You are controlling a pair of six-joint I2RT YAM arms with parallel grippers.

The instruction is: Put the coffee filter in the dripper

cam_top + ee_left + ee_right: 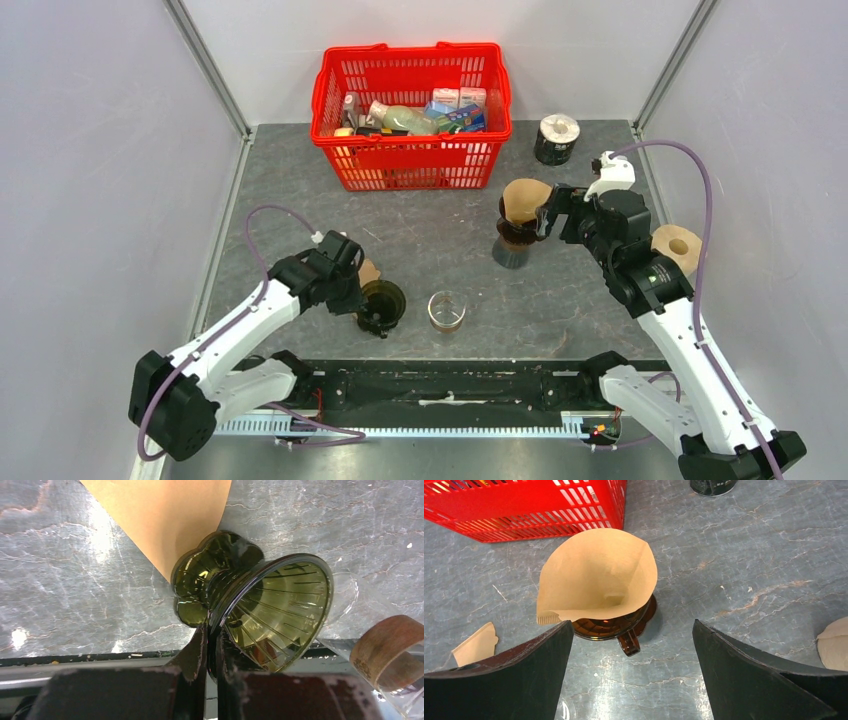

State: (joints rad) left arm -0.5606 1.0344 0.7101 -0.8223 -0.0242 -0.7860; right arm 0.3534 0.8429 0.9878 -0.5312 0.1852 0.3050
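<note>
My left gripper (361, 306) (212, 630) is shut on the rim of an olive-green glass dripper (385, 302) (280, 605), which is upright at the table's near left. A flat brown coffee filter (369, 271) (165, 515) lies on the table just behind that dripper. Farther right, a brown dripper (514, 243) (616, 626) stands upright with an opened coffee filter (524, 198) (599, 575) sitting in it. My right gripper (548, 212) (632, 625) hangs open just to the right of it, holding nothing.
A red basket (410, 165) of groceries stands at the back. A black can (557, 140) sits to its right. A glass vessel with a wooden collar (446, 310) (390, 647) is beside the green dripper. A roll of brown paper lies at the right edge.
</note>
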